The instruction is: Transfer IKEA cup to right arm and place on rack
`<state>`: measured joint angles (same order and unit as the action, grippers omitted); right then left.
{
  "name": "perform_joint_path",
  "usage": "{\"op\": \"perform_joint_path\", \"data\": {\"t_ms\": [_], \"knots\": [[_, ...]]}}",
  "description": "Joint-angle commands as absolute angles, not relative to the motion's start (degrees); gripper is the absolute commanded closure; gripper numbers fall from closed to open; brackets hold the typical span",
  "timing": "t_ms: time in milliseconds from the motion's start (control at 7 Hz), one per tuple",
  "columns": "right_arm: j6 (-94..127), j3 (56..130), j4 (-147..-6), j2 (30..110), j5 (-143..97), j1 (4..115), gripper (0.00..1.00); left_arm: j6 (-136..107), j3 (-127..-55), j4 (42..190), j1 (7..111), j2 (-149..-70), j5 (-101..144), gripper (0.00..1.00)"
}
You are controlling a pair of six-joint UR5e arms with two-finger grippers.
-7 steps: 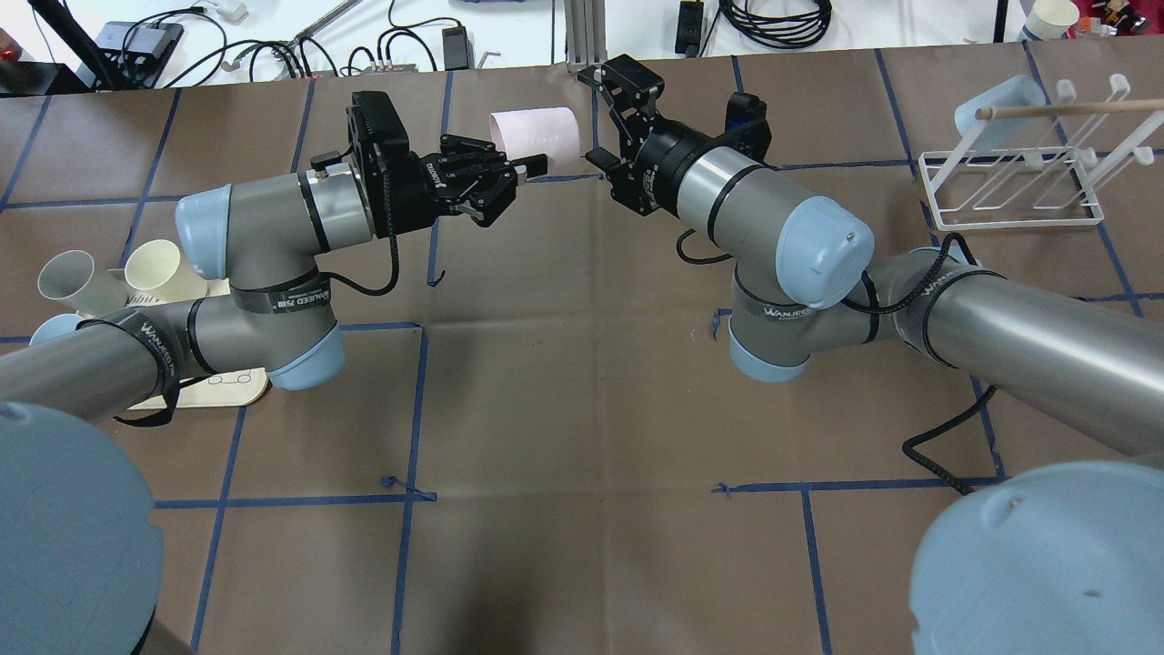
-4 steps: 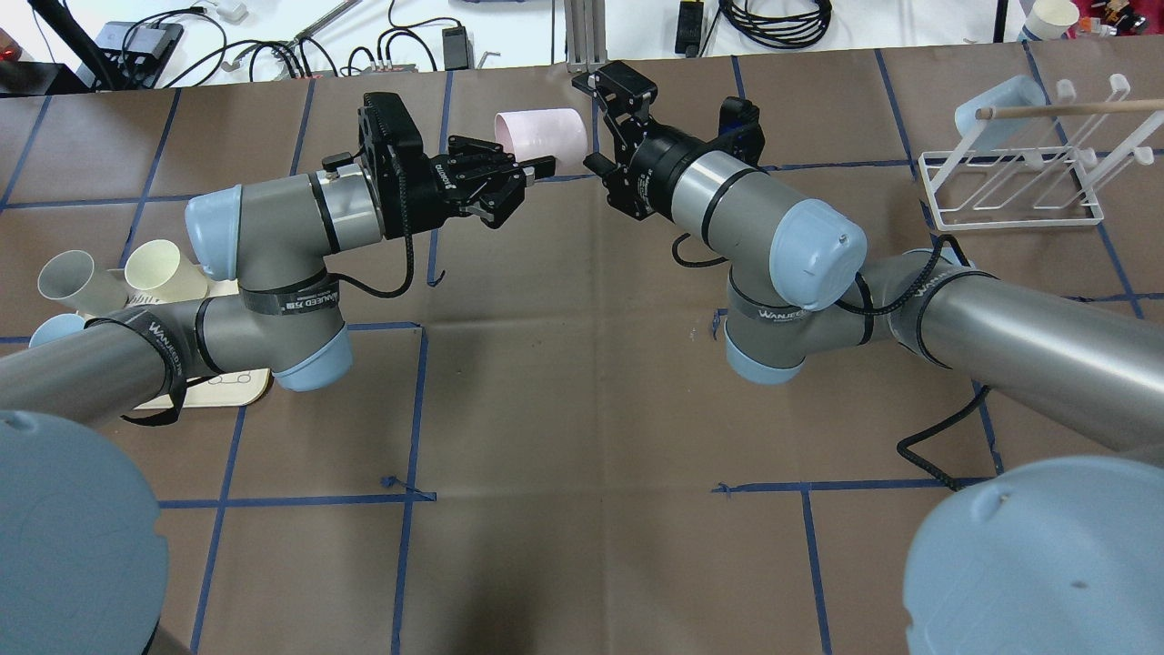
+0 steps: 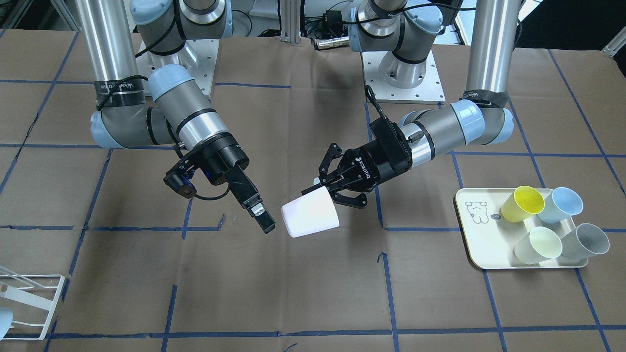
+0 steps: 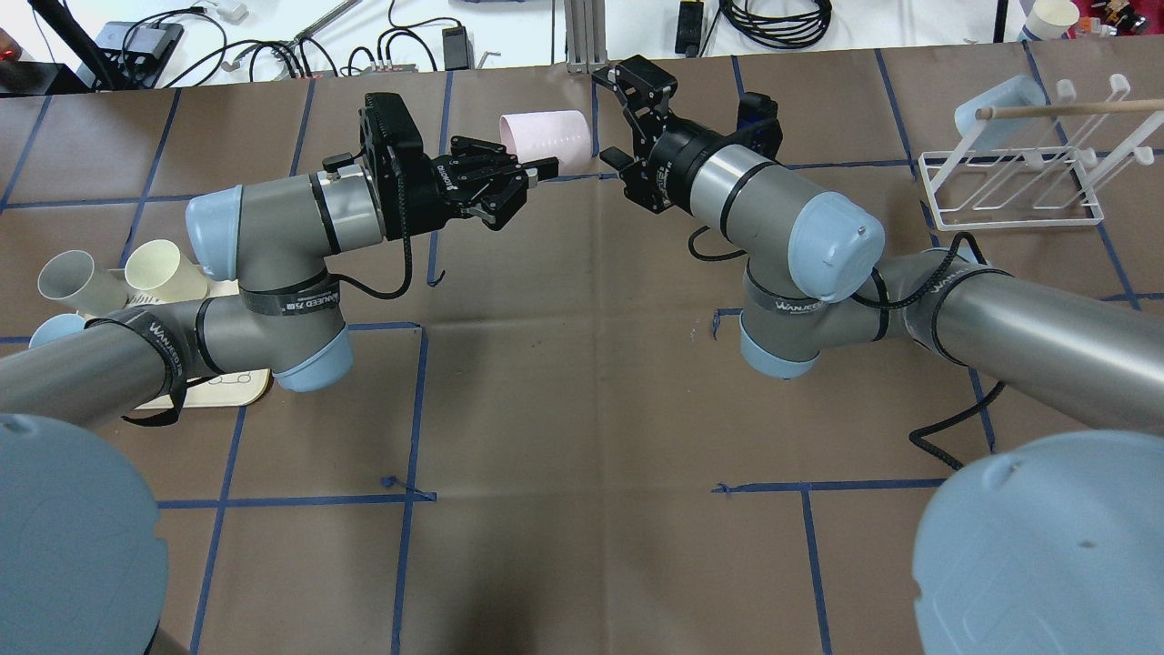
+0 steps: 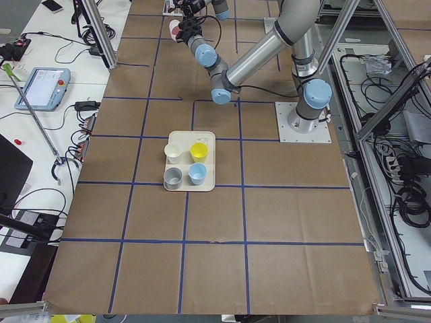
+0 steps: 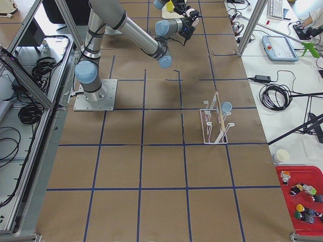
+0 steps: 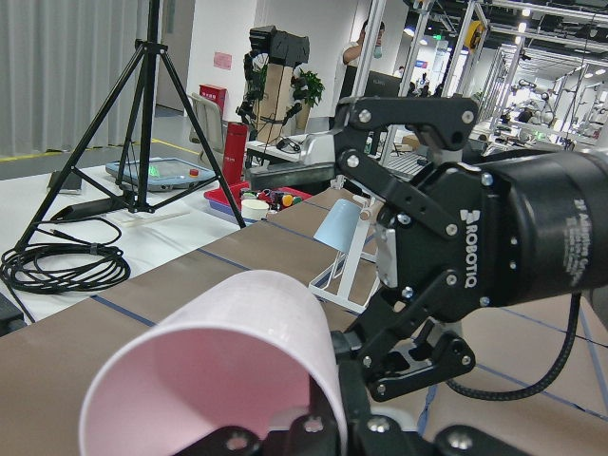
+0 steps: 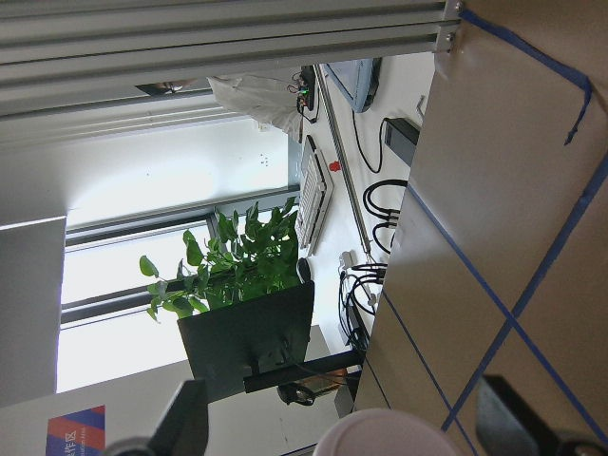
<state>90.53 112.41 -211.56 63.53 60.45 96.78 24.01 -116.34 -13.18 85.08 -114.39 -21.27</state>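
Note:
The pink IKEA cup [image 4: 548,135] is held on its side above the table's far middle, and it also shows in the front view [image 3: 310,213]. My left gripper [image 4: 530,160] is shut on the cup's wall at its open end. My right gripper [image 4: 626,122] is open just to the right of the cup's base, jaws wide apart, not touching it. In the right wrist view the cup's base [image 8: 399,435] sits low between the spread fingers [image 8: 180,423]. The white wire rack [image 4: 1009,186] stands at the far right with a pale-blue cup [image 4: 998,105] hung on it.
A cream bear tray [image 3: 481,244] on my left holds a yellow cup [image 3: 523,204], a blue cup [image 3: 562,205] and two more. A wooden rod [image 4: 1064,109] lies across the rack top. Cables and boxes lie beyond the table's far edge.
My left gripper has carried the pink cup slightly to the right. My right gripper edged toward the cup, then shifted a little back to the right, still open.

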Motion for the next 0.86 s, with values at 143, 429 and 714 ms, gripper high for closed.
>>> {"op": "perform_joint_path", "data": {"t_ms": [143,429,714], "knots": [[90.8,112.8,-211.6,63.5,58.3,95.3,0.0,24.0,-116.3,-13.2,85.1,-114.3,-21.2,1.0],[90.7,114.5,-211.6,63.5,59.1,96.4,0.0,24.0,-116.3,-13.2,85.1,-114.5,-21.2,1.0],[91.4,114.3,-211.7,63.6,59.2,98.7,0.0,23.8,-116.3,-13.1,85.1,-114.4,-21.2,1.0]]}}
